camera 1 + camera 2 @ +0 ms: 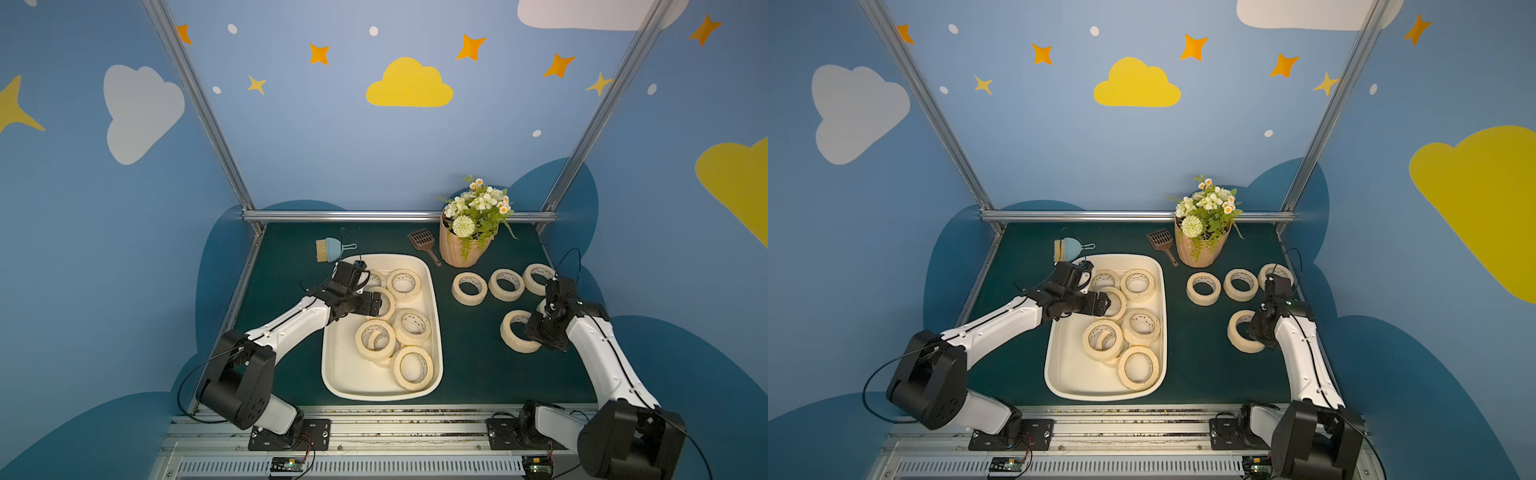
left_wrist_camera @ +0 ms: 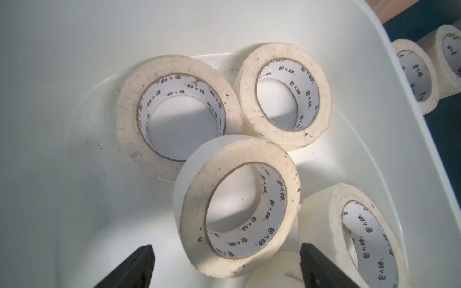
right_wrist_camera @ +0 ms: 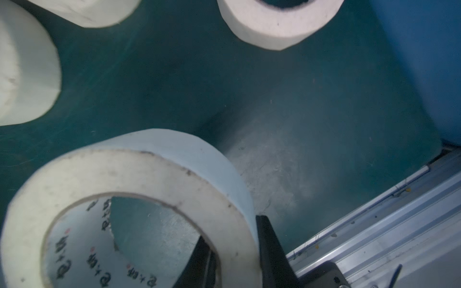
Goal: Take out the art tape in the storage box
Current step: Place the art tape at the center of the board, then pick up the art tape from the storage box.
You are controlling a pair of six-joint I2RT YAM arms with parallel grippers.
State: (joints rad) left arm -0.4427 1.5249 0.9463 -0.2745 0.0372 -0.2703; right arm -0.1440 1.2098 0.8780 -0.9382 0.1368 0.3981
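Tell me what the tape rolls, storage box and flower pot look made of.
The tape rolls: matte cream paper-like tape, dirt-speckled, on white printed card cores. The storage box: smooth, faintly glossy, soft highlights; likely moulded plastic. The flower pot: matte, ribbed, pinkish; plastic or ceramic, cannot tell.

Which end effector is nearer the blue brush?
Left. The left end effector hangs over the storage box, just in front of the blue brush; the right end effector is across the table, gripping a tape roll.
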